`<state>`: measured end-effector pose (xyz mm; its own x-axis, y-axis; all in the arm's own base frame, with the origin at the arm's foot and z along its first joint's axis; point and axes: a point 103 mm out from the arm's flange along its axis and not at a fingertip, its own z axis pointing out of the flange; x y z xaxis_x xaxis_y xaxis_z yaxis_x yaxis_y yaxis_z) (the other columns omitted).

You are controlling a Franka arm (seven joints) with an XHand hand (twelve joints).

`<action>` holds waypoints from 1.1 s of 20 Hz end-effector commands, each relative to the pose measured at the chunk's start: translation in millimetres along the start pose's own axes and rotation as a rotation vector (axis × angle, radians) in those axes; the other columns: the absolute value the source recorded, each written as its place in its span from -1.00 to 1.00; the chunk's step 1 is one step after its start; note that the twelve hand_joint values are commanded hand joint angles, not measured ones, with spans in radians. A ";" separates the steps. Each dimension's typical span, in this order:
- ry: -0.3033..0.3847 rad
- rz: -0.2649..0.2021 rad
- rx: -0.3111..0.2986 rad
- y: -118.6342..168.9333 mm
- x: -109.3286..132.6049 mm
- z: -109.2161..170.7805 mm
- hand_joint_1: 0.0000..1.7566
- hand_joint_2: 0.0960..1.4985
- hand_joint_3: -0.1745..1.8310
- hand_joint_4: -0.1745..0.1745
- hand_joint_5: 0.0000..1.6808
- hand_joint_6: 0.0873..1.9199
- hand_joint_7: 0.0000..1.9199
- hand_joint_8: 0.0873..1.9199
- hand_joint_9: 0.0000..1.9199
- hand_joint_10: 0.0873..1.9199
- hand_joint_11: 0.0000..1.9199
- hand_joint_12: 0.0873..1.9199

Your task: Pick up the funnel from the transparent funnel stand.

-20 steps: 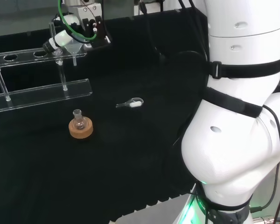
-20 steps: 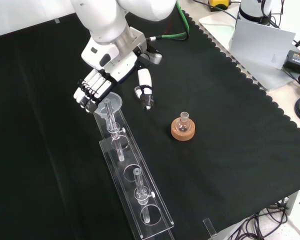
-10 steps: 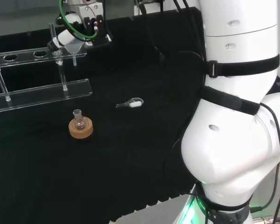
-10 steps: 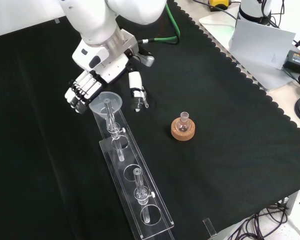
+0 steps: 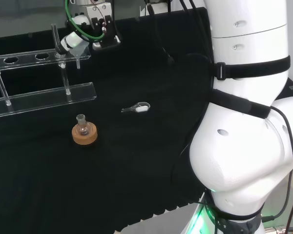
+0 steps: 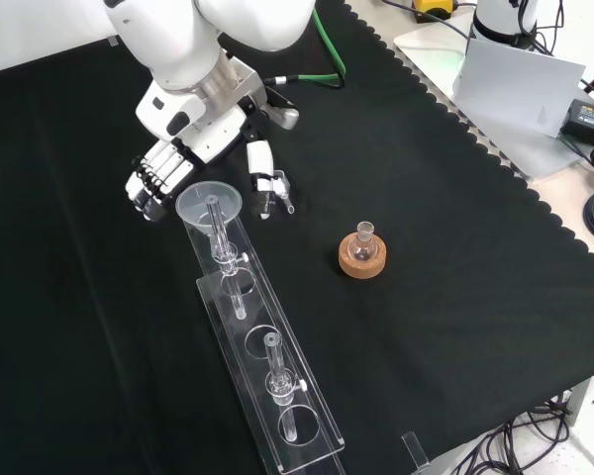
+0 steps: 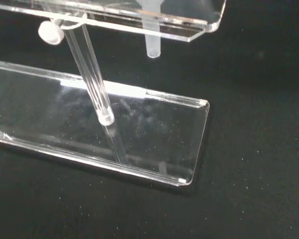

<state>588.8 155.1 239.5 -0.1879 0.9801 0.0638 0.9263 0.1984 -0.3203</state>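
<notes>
The funnel (image 6: 209,202) is clear and hard to make out. In the front view it shows as a round, shallow cone with a thin stem, seated in the end hole of the funnel stand (image 6: 262,354), at the end nearest the hand (image 6: 178,163). In the head view the hand's fingers cover most of the cone, and the stem hangs below the stand's upper plate. In the wrist view the stem tip (image 7: 153,48) is frosted and pokes down through the upper plate, above the clear base plate; the cone itself is cut off at the picture's edge.

The funnel stand is a long clear rack: two plates, with glass tubes with stopcocks standing in a row of round holes in the upper plate. Its far end is cut off at the head view's left edge. No readable writing shows on the funnel or the stand.

The hand hangs just beside the funnel's rim, with the curled fingers on one side and the thumb (image 6: 262,173) on the other. The fingers appear to stand apart from the funnel, gripping nothing, though contact at the rim cannot be told for certain.

Beyond the stand, a small flask (image 6: 363,237) sits on a cork ring (image 6: 362,259) on the black table (image 6: 455,247). A small clear scoop (image 5: 138,108) lies near the flask.
</notes>
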 end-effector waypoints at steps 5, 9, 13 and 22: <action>0.009 -0.033 0.021 -7.3 15.0 6.1 -0.61 -0.19 -0.83 0.01 -1.00 -1.00 -0.97 -1.00 -1.00 -1.00 -1.00 -0.57; 0.019 -0.036 0.006 -7.6 18.9 10.4 -0.61 -0.19 -0.83 0.01 -1.00 -1.00 -0.96 -1.00 -0.99 -1.00 -1.00 -0.54; 0.024 -0.026 -0.004 -7.6 17.6 15.6 -0.58 -0.18 -0.82 -0.01 -1.00 -1.00 -0.91 -1.00 -0.94 -1.00 -1.00 -0.35; 0.016 -0.001 0.001 -6.4 9.6 16.4 -0.55 -0.17 -0.83 -0.04 -1.00 -1.00 -0.97 -0.71 -1.00 -0.76 -1.00 -0.18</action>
<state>575.2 166.1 226.9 -0.1924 0.9773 0.0881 0.9229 0.2108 -0.3221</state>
